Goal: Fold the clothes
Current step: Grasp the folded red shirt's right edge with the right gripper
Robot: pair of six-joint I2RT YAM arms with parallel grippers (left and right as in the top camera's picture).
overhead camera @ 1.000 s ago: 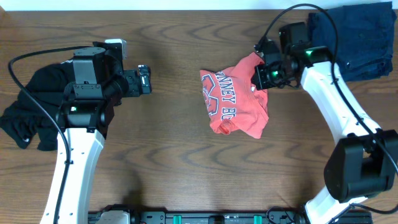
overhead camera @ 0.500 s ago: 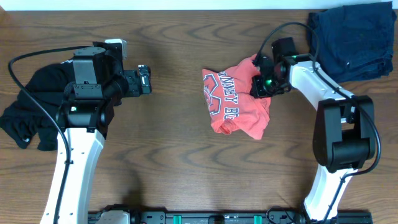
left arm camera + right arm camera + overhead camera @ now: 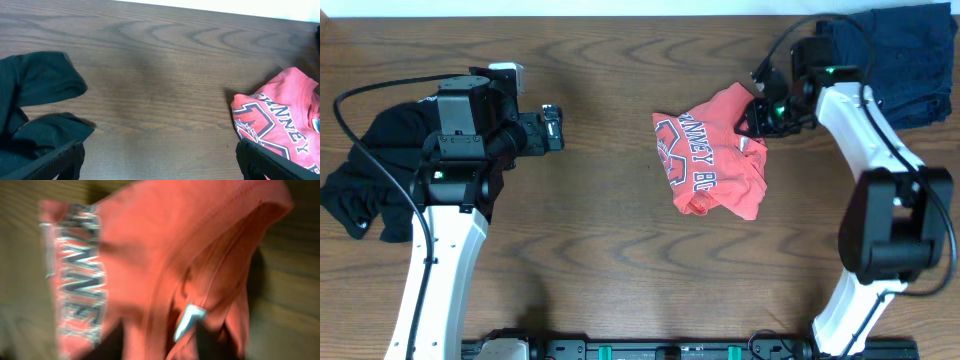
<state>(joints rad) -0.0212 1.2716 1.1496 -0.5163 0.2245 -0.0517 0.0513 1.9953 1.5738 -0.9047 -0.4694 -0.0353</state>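
The coral-red T-shirt point(image 3: 715, 165) lies crumpled at the table's middle, its navy-and-white lettering facing up. My right gripper point(image 3: 750, 122) sits at the shirt's upper right edge. In the blurred right wrist view the red cloth point(image 3: 150, 255) fills the frame, and the gripper point(image 3: 162, 345) shows two dark fingers standing apart with folds of fabric between them. A black garment point(image 3: 370, 180) is heaped at the far left under my left arm. My left gripper point(image 3: 555, 130) hangs wide open over bare wood, with the black cloth point(image 3: 35, 100) to its left and the shirt point(image 3: 285, 125) to its right.
A dark navy garment point(image 3: 900, 60) lies in the back right corner, just behind my right arm. A stretch of brown wood point(image 3: 610, 240) separates the shirt from the left arm.
My right gripper has dragged the shirt a little to the right and toward the back, and its jaws have parted from shut. The left arm has not moved.
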